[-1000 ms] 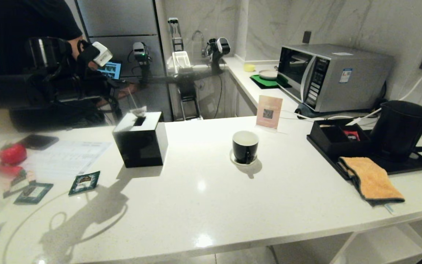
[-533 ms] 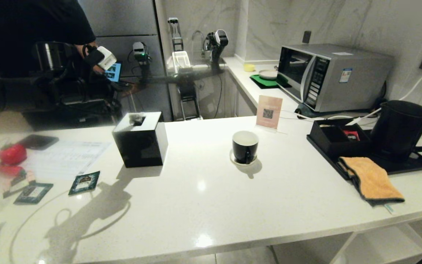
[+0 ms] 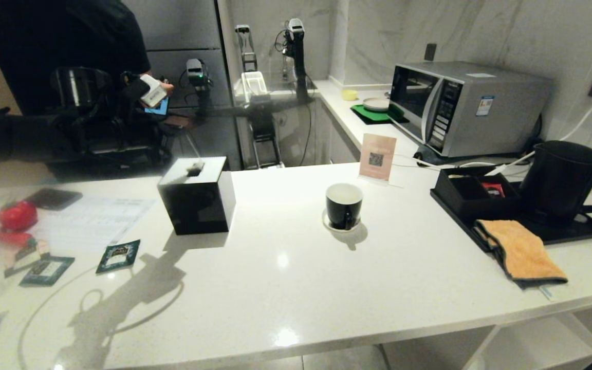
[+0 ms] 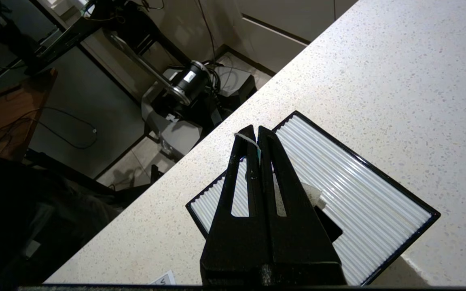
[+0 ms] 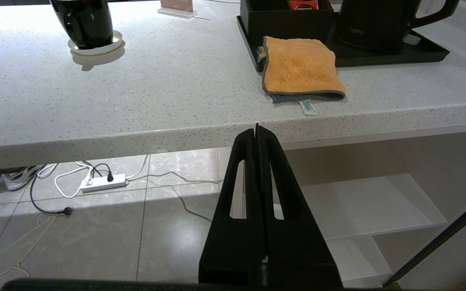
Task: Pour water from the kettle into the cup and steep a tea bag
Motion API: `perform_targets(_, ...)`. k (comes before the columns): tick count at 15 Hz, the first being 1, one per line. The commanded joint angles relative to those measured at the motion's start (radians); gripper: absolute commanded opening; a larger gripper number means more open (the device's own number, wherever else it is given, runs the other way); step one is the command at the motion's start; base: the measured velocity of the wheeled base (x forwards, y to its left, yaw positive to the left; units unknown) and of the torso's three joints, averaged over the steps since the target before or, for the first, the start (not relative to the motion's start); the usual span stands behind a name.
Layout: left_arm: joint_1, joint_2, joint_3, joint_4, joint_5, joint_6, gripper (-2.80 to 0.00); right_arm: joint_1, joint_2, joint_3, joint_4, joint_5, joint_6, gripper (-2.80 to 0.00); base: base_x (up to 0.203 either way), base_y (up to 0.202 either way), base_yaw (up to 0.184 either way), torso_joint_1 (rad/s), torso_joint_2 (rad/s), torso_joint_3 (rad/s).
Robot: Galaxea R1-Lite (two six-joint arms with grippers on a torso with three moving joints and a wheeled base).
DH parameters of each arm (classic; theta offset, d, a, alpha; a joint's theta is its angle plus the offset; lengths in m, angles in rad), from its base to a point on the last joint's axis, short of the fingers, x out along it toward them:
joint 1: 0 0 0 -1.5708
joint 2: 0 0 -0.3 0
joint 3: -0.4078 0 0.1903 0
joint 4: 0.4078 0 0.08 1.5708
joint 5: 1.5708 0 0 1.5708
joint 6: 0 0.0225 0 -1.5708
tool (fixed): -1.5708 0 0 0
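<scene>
Two end effectors, left (image 4: 253,135) clamped on tea bag string (image 4: 244,138) above tissue box (image 4: 358,194), right (image 5: 256,133) together, no legible labels.

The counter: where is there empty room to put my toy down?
Big bare patches lie between the black box and the cup, and along the near counter edge. It is crowded at the left by green sachets, and at the right by the tray and orange cloth.

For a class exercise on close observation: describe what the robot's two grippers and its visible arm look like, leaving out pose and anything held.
Left gripper and right gripper look alike: matte black, two long tapering fingers, each with a narrow slot cut through it, rising from a broad black base. The left arm is a bulky black limb with dark cables near its wrist.
</scene>
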Motion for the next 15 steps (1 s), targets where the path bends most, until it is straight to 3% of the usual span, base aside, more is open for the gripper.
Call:
perform_targets(1, 0.000, -0.003, -0.001, -0.001, -0.003, 0.003, -2.80, 0.000, 0.002, 0.000, 0.000, 0.000, 0.000, -2.80, 0.000, 0.000, 0.000, 0.000, 0.00, 0.000)
perform_targets(15, -0.014, -0.003, 0.034, -0.001, -0.020, 0.000, -2.80, 0.000, 0.002, 0.000, 0.000, 0.000, 0.000, -2.80, 0.000, 0.000, 0.000, 0.000, 0.00, 0.000)
